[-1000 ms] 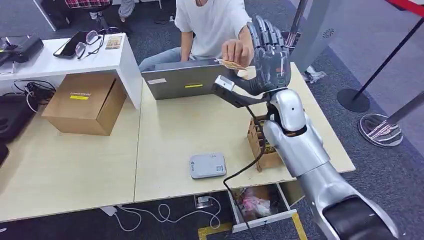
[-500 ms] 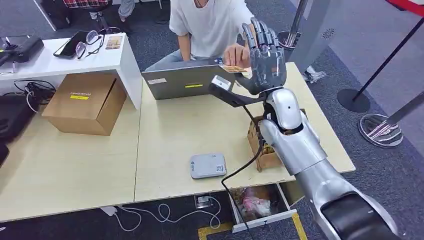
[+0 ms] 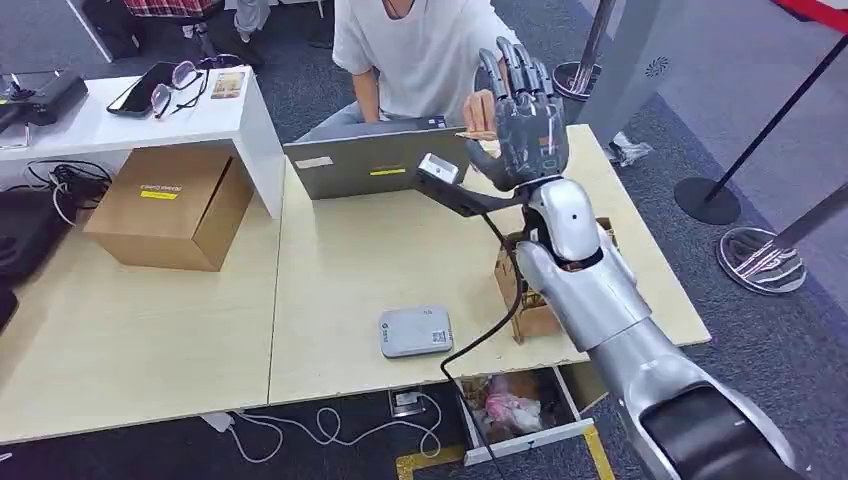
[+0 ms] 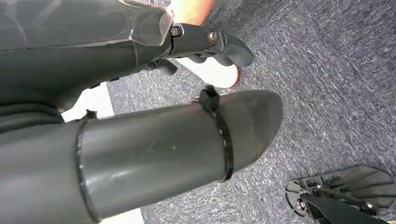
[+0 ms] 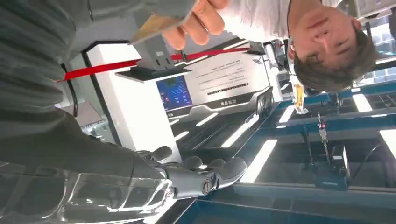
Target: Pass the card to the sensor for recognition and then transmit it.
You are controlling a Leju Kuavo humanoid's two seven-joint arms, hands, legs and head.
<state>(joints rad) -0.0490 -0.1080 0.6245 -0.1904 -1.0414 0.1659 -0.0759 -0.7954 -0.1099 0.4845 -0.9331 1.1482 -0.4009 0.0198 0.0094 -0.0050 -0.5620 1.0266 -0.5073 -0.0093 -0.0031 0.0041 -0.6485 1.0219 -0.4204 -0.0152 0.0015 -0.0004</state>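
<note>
One card (image 3: 478,134), one right hand (image 3: 522,125), one person's hand (image 3: 483,108).

We see a glossy silver metal arm (image 3: 590,290), matt pale wood table (image 3: 380,260), rough cardboard box (image 3: 170,205).

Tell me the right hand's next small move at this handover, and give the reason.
Probably close the hand and take the card. The right hand is raised over the far table edge with the card at its thumb side, and the person's hand still has fingers on the card. Whether the robot's thumb already pinches it is hard to tell.
</note>
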